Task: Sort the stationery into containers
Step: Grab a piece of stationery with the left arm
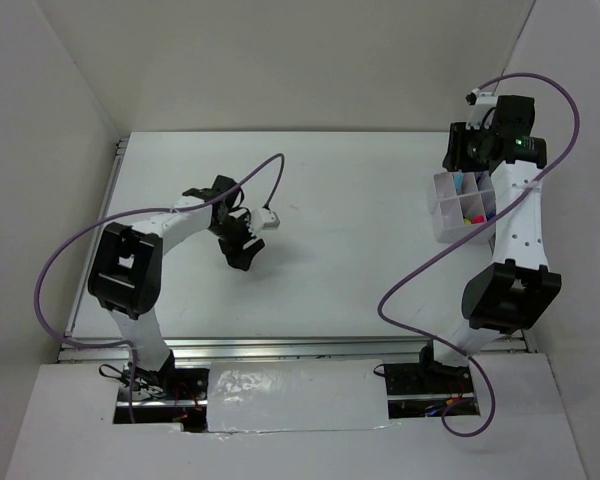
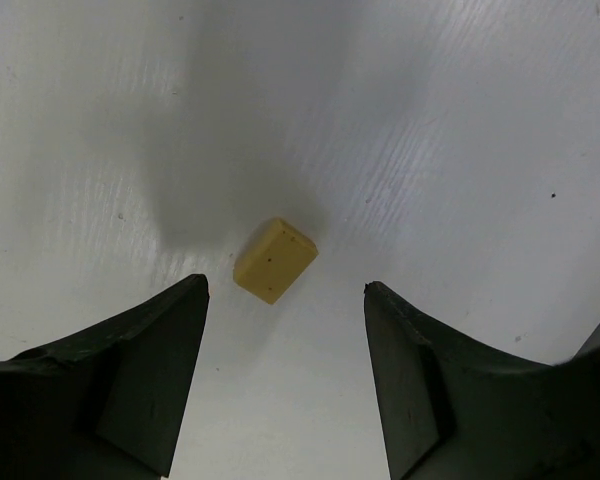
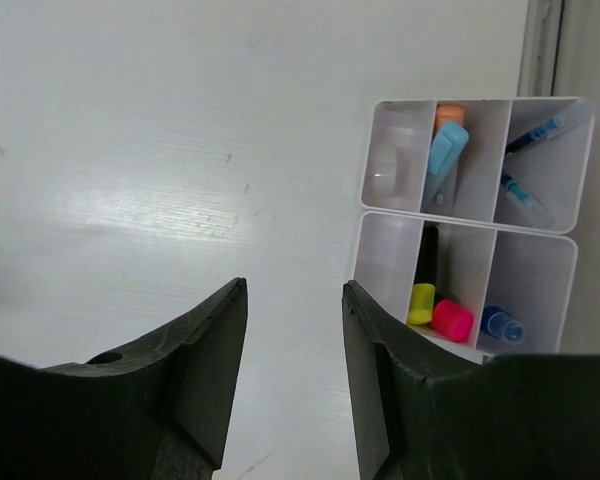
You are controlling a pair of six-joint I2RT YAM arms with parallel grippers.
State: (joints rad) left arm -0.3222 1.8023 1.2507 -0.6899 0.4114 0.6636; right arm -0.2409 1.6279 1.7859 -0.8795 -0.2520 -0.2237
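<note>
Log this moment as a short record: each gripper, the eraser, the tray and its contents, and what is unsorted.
left gripper: jaws open, empty, aimed at the tan eraser, not touching it
right gripper: jaws open, empty, short of the organiser tray
eraser: loose on the table
tray position: far right of the table, by the right arm
tray contents: yellow highlighter and pink highlighter share one compartment; blue-capped bottle in the next; light-blue-capped tube and blue pens in the other row
unsorted: only the eraser, as far as visible
</note>
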